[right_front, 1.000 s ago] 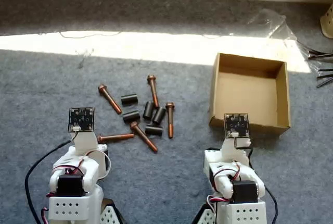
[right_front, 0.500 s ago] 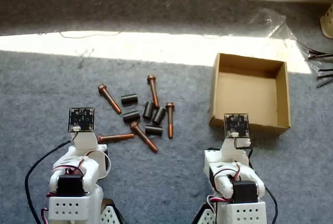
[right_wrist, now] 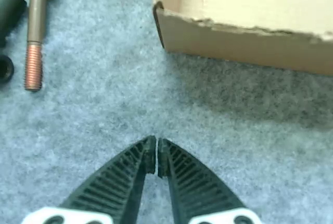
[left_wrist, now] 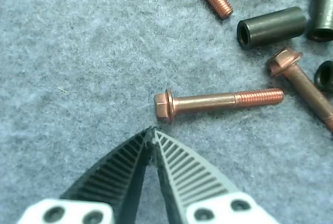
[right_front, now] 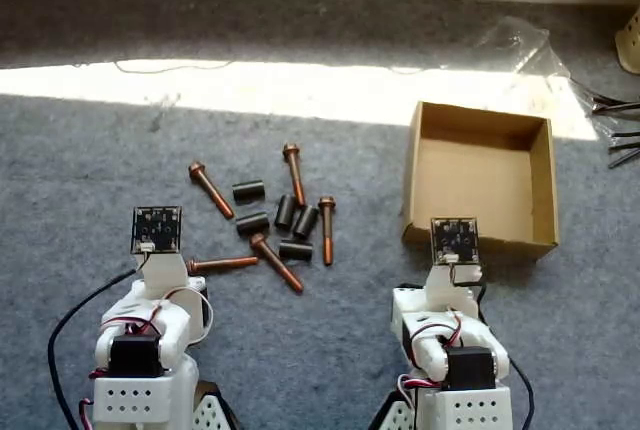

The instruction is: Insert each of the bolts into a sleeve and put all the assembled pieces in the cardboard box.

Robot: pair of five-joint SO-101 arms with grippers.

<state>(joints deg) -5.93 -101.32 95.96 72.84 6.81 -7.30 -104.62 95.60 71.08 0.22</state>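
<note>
Hovering low over the grey carpet (right_front: 90, 180), the left gripper (left_wrist: 154, 133) has its fingers pressed together on nothing, tips just short of the head of a copper bolt (left_wrist: 218, 100) lying flat. Five bolts (right_front: 327, 230) and five black sleeves (right_front: 248, 191) lie loose in one cluster (none fitted together). The right gripper (right_wrist: 156, 143), fingers likewise closed and empty, sits near the cardboard box (right_wrist: 234, 44), which stands to the cluster's right.
</note>
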